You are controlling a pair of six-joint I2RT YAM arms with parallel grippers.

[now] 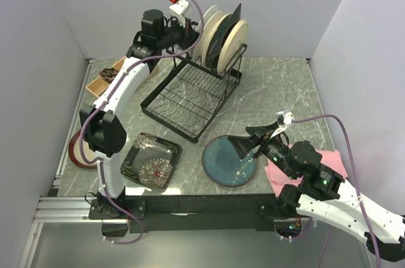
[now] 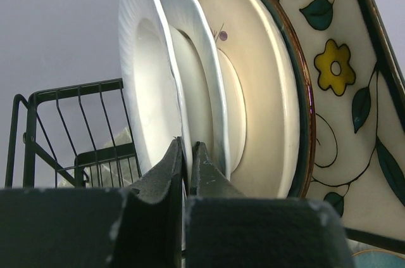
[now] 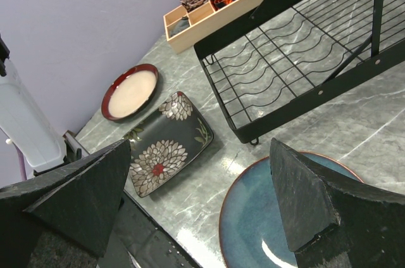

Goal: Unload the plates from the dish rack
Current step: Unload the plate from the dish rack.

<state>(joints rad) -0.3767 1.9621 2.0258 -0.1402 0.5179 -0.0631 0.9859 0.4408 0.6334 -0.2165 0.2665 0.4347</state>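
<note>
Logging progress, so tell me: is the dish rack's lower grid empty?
Empty: the lower grid shows only bare wire; the plates stand upright at its far end.

We log white-shelled arm links [image 1: 126, 84] joined by black cylindrical motor housings [image 1: 104, 132]; thin purple cables [image 1: 348, 151] loop outside; small green lights [image 1: 324, 181] glow; matte black wedge fingers [image 3: 82, 198], edges scuffed grey.

Left arm is reaching high and far back, left end effector [image 2: 187, 157] pinching the rim of the white plate [image 2: 142, 78], jaws showing only a slit. Right arm is sitting low and folded, right end effector [image 3: 196, 204] gaping wide, pointing about level.
</note>
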